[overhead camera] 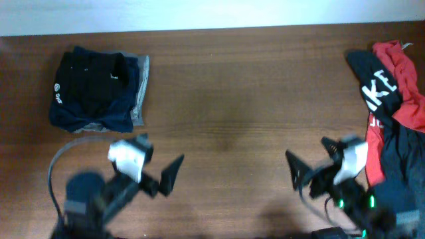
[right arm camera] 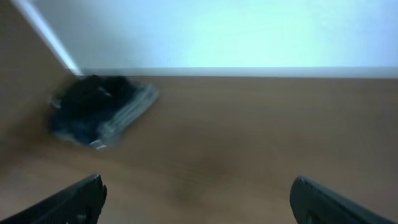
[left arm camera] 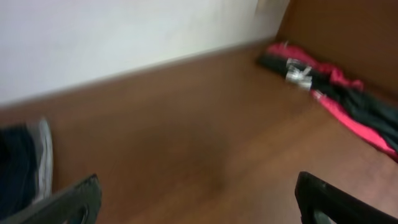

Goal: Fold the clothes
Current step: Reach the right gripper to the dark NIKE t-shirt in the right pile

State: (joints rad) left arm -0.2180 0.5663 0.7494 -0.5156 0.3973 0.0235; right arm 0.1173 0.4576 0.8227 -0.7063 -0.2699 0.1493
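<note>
Blurred wooden table (left arm camera: 186, 124) meets a white wall (left arm camera: 124, 31) along its far edge. Red and black clothes (left arm camera: 339, 99) lie heaped at the far right corner, and a dark folded garment (left arm camera: 18, 168) sits at the left edge. The left gripper (left arm camera: 199, 208) is spread wide.

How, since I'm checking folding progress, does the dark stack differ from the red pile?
The dark stack is folded into a neat block; the red pile lies crumpled. The stack is navy and black with a grey layer; the pile red and black with white lettering. The stack sits far left, the pile at the right edge. Both rest on the table.
</note>
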